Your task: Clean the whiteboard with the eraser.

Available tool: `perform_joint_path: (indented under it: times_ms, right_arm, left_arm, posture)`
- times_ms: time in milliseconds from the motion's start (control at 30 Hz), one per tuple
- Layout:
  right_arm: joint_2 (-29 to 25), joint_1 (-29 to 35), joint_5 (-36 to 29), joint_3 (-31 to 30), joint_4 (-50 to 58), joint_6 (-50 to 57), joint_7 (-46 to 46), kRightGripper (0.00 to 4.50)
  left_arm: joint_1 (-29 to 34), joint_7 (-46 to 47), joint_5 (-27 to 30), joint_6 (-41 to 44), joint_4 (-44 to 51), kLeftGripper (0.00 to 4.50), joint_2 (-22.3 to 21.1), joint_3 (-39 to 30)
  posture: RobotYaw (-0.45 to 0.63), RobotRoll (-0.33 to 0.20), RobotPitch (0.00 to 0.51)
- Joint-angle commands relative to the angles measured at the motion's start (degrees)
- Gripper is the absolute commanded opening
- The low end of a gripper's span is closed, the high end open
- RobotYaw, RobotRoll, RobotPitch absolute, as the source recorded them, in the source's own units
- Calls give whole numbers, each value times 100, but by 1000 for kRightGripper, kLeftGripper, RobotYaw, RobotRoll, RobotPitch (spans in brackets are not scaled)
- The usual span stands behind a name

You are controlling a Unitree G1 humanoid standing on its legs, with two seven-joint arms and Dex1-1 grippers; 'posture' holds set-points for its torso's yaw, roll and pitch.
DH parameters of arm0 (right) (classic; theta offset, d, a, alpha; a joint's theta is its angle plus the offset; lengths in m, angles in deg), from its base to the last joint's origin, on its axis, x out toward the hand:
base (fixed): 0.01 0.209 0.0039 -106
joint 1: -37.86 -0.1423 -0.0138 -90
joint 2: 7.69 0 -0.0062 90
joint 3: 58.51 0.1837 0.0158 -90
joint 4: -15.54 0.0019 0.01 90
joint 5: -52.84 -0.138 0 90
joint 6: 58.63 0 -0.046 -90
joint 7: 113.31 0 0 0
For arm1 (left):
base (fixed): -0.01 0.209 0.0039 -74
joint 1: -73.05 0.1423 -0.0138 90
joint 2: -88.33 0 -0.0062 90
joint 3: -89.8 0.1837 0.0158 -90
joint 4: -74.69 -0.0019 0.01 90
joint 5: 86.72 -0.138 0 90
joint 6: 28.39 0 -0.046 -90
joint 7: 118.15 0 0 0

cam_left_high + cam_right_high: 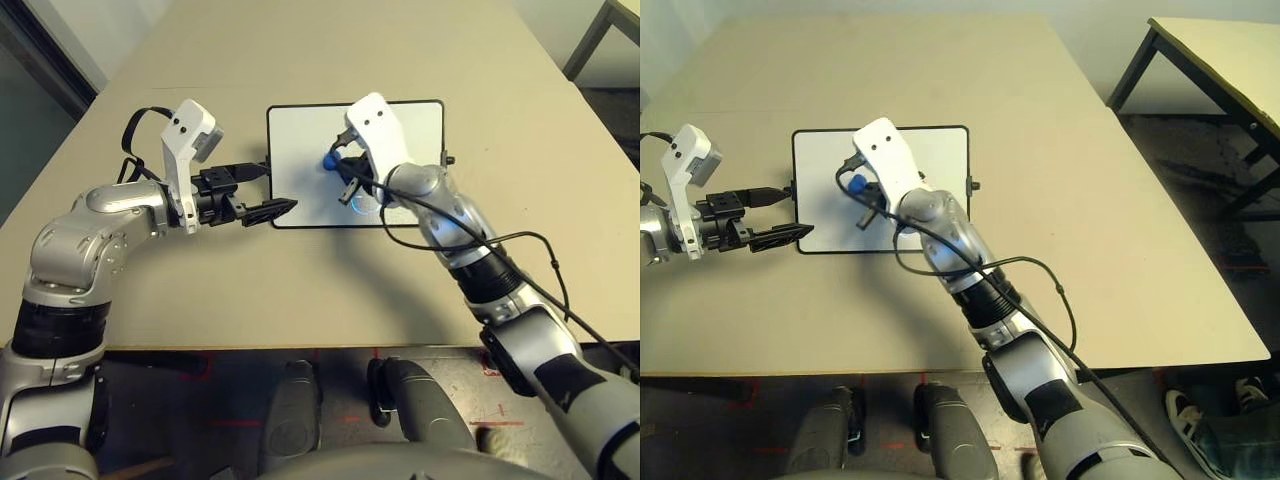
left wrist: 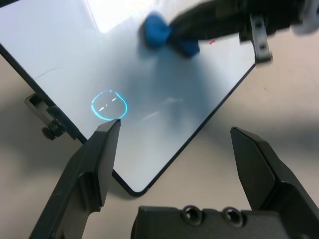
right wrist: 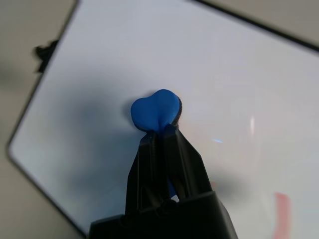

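The whiteboard point(image 1: 300, 130) lies flat on the beige table, white with a thin black frame. My right gripper point(image 1: 338, 165) is over its middle, shut on the blue eraser point(image 3: 155, 109), which is pressed down on the board surface. A faint red mark point(image 3: 281, 214) shows on the board close to the right gripper. My left gripper point(image 1: 280, 188) is open at the board's near left corner, one finger point(image 2: 102, 149) over the board's edge and the other over the table. A small black knob point(image 2: 50, 130) sticks out from the board's left short side.
The beige table point(image 1: 300, 290) has free room in front of the board and to its right. A black cable point(image 1: 530, 245) hangs off my right forearm. A second table point(image 1: 1220, 50) stands at the far right, off this one.
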Motion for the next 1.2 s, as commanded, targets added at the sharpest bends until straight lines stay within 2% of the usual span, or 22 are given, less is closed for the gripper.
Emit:
perform_joint_path:
  times_ms: [33, 333, 567, 733, 900, 1200]
  right_arm:
    - [-177, 71, 61, 205, -234, 393, -183, 1]
    - [-495, 534, 47, 188, 308, 789, -118, 1]
    - [-470, 1199, 1, -176, 555, 957, -20, 1]
    - [-450, 1440, -7, -400, 432, 920, 34, 1]
    - [-447, 1448, 25, -420, 250, 799, 7, 1]
    - [-489, 1026, 34, 40, 13, 614, -205, 1]
  left_arm:
    - [-8, -48, -55, -53, -64, 4500, 4, 100]
    - [17, -109, -85, -118, -125, 4500, 2, 137]
    - [-68, -166, -124, -189, -236, 4500, 8, 189]
    - [-84, -178, -128, -189, -267, 4500, -11, 198]
    - [-92, -183, -131, -187, -279, 4500, 7, 212]
    - [-103, -155, -120, -170, -261, 4500, 37, 230]
  posture:
    - [-76, 0, 170]
    - [-81, 0, 169]
    - [-80, 0, 164]
    - [-80, 0, 167]
    - [-84, 0, 170]
    - [-89, 0, 169]
